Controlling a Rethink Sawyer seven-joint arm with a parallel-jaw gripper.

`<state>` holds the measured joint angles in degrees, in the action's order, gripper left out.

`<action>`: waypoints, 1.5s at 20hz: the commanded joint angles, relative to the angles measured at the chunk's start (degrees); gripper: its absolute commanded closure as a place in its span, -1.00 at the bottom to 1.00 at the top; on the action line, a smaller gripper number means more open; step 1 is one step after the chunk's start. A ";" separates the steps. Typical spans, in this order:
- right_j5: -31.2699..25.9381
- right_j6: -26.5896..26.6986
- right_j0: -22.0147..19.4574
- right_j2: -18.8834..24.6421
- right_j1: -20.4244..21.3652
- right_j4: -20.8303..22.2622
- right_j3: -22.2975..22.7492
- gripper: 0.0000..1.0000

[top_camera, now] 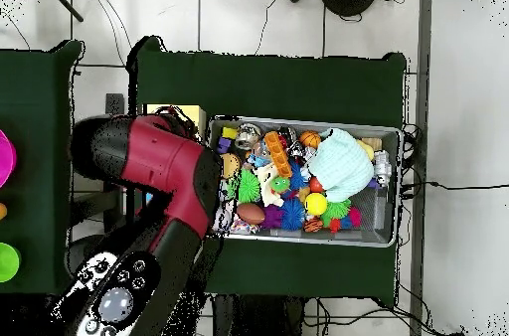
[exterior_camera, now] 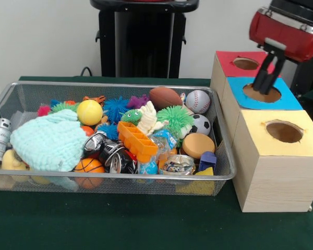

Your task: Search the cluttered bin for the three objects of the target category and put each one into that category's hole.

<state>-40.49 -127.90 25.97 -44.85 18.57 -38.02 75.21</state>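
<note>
The wire-mesh bin [exterior_camera: 120,85] holds a heap of toys. A mint-green knit cloth [exterior_camera: 48,141] lies on top at its left end; it also shows in the overhead view [top_camera: 338,165], inside the bin [top_camera: 298,122]. The polka-dot cloth and the cream knit cloth are hidden or out of view. The yellow-faced hole [exterior_camera: 284,131] tops the nearest wooden box, right of the bin. My gripper [exterior_camera: 262,86] hangs over the blue-faced hole [exterior_camera: 268,96], one box behind the yellow one, and nothing shows in it. In the overhead view my arm [top_camera: 164,168] covers the gripper and the boxes.
A red-faced hole [exterior_camera: 245,63] is on the farthest box. In the bin lie a yellow ball [exterior_camera: 89,112], a brown football [exterior_camera: 165,97], a baseball [exterior_camera: 197,101], a soccer ball [exterior_camera: 201,124], an orange tray [exterior_camera: 137,140], metal cans [exterior_camera: 115,153] and spiky balls [exterior_camera: 175,119].
</note>
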 commanded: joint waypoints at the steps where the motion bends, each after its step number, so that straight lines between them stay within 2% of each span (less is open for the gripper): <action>1: 5.54 3.73 -3.41 10.89 7.62 5.53 15.67 1.00; 5: 7.79 7.88 -5.54 14.53 10.89 7.75 19.56 1.00; 7: 7.81 10.09 -7.86 18.62 12.29 7.71 21.85 1.00; 9: 13.17 10.68 -9.79 22.61 12.97 8.25 24.76 1.00; 14: 17.23 8.29 -11.64 26.24 12.71 12.46 25.20 1.00; 23: 20.39 4.62 -14.35 30.07 12.51 19.43 24.83 1.00; 27: 20.78 3.58 -16.93 33.61 12.04 20.88 26.21 1.00; 30: 22.56 1.21 -17.76 35.06 10.15 21.79 27.13 1.00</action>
<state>-22.12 -127.90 11.50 -20.58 30.39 -20.17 96.22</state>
